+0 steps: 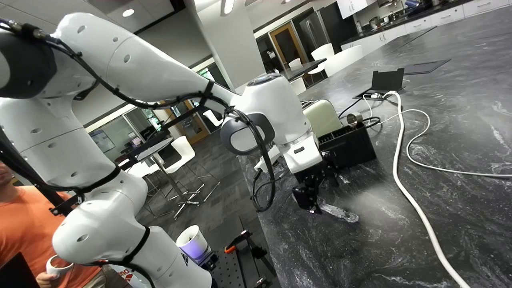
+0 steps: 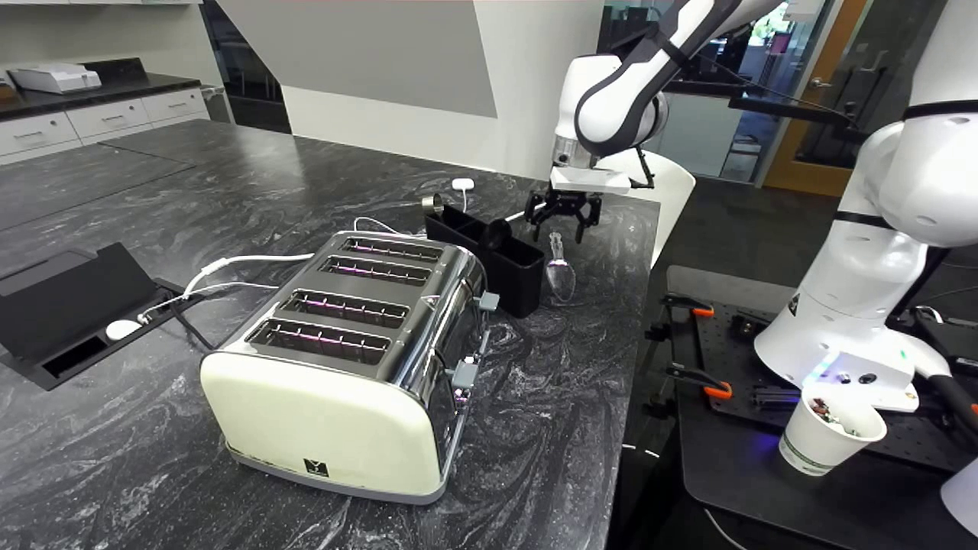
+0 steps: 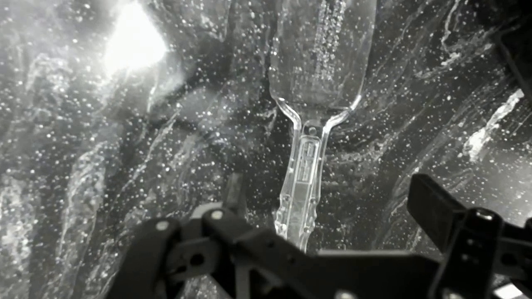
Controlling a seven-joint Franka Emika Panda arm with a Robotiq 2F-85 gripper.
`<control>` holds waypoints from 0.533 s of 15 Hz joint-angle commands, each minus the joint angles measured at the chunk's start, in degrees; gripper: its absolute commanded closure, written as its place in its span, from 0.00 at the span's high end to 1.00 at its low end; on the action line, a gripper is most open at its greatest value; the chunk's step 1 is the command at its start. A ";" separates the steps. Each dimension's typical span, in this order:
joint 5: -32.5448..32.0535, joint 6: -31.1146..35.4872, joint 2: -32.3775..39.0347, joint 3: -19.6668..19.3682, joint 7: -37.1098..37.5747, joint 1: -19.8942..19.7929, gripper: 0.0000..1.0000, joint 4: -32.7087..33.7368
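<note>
The arm (image 1: pixel 160 68) is smooth and white, with round recesses (image 1: pixel 127 59). In the upper left of an exterior view, one joint cover (image 1: pixel 28 64) is dark grey. A black cable (image 1: pixel 154 106) follows the arm, and black bands (image 2: pixel 943 109) encircle it. The gripper (image 2: pixel 558 235) is black, with shiny round screws (image 3: pixel 216 214).

Interior lighting is bright; a recessed ceiling light (image 1: pixel 128 13) and a ceiling strip light (image 1: pixel 229 6) show in an exterior view. The wrist view is nearly colourless: blown-out glare whitens part of the worktop (image 3: pixel 187 124), highlights edge the clear plastic scoop (image 3: pixel 307 158), and the fingers (image 3: pixel 434 207) render near-black. Violet light tints the paper cup (image 1: pixel 194 244). Magenta glints mark the toaster slots (image 2: pixel 346 308).
</note>
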 commanded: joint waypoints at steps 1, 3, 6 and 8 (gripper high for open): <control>1.31 1.78 1.96 -1.40 -0.06 1.54 1.00 -0.17; 1.14 1.78 2.67 -1.81 0.08 2.00 1.00 -0.16; 0.93 2.10 3.57 -2.16 0.22 2.67 1.00 0.00; 1.01 2.28 3.93 -2.13 0.14 2.96 1.00 0.11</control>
